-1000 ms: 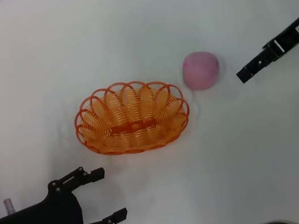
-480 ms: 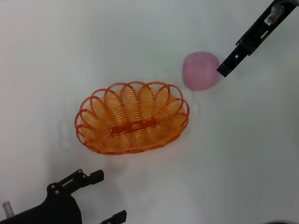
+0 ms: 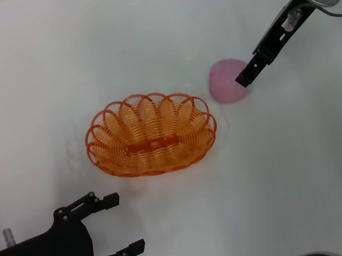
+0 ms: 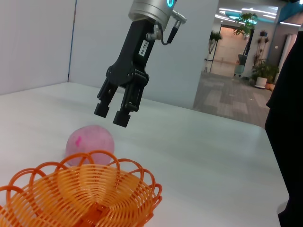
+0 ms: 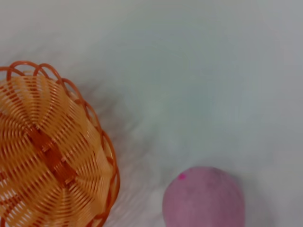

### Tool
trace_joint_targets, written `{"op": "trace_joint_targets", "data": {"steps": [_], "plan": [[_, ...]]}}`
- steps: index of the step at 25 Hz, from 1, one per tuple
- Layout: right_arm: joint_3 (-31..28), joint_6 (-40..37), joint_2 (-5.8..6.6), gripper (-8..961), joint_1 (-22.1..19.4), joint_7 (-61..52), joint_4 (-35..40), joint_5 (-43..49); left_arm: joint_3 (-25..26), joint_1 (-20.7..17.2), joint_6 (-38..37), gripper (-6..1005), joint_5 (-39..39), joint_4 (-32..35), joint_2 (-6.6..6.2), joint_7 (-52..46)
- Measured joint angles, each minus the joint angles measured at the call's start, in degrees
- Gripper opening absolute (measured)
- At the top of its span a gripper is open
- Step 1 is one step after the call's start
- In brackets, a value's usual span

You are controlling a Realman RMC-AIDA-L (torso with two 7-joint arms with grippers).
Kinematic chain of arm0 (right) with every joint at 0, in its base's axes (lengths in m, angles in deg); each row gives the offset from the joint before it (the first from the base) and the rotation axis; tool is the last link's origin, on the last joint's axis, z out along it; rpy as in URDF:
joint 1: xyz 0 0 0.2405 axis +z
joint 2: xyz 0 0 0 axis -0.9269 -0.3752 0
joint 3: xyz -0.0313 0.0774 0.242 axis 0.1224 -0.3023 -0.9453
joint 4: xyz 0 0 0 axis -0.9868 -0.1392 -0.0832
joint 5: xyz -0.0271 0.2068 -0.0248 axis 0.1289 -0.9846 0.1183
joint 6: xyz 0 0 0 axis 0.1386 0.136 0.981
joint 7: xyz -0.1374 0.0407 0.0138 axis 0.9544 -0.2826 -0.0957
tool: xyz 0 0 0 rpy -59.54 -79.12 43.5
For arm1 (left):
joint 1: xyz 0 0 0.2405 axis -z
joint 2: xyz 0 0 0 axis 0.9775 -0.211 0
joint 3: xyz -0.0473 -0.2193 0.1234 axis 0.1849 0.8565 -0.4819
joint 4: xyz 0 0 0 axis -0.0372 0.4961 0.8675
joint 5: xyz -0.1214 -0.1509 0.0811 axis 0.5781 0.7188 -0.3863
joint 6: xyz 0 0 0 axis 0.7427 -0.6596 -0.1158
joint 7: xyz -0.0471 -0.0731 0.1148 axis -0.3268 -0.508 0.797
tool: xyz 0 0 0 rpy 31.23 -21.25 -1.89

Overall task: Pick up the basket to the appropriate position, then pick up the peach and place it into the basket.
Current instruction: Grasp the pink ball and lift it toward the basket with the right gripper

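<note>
Nearest the robot, at about 7 o'clock in the head view, the left gripper [image 3: 123, 226] is parked low over the table [image 3: 311, 183] with its jaws spread wide and nothing between them.

Beyond it, near the middle of the table, sits the basket [image 3: 150, 133], upright and holding nothing. Its looped plastic looks light and springy; a pinch on the scalloped rim would probably flex it, so a hold across a rim loop seems best. It looks placed well enough to receive the fruit.

Farther, at 2 o'clock from the basket and just apart from its rim, lies the peach [image 3: 227, 81]. It is round and smooth, likely light, and apt to roll or squirt out of a shallow pinch. The jaws should straddle its widest girth.

Farthest, the right gripper [image 4: 112, 112] hangs just above the peach's far side, not touching, jaws parted wide.
</note>
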Motion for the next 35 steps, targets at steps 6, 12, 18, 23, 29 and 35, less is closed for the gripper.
{"op": "trace_joint_targets", "data": {"steps": [6, 12, 18, 23, 29, 35], "plan": [[2.53, 1.63, -0.24, 787, 0.18, -0.07, -0.15, -0.46, 0.05, 0.16, 0.35, 886, 0.0, 0.1, 0.0, -0.03], [8.69, 5.45, -0.4, 783, -0.38, -0.85, -0.98, -1.34, 0.09, 0.14, 0.7, 886, 0.0, 0.06, 0.0, -0.04], [11.3, 7.7, -0.47, 780, -0.22, -1.43, -2.1, -1.39, 0.09, -0.02, 0.72, 886, 0.0, -0.02, 0.0, -0.06], [11.76, 8.85, -0.48, 777, -0.16, -1.47, -3.2, -1.38, 0.08, -0.15, 0.72, 886, 0.0, 0.0, 0.1, -0.91], [13.04, 10.08, -0.48, 774, 0.15, -1.49, -5.25, -1.41, 0.08, -0.13, 0.73, 886, 0.0, 0.05, 0.03, -0.93], [13.48, 10.76, -0.45, 771, -0.19, -1.85, -5.31, -2.24, 0.08, -0.08, 0.73, 886, 0.0, 0.09, 0.0, -0.94]]}}
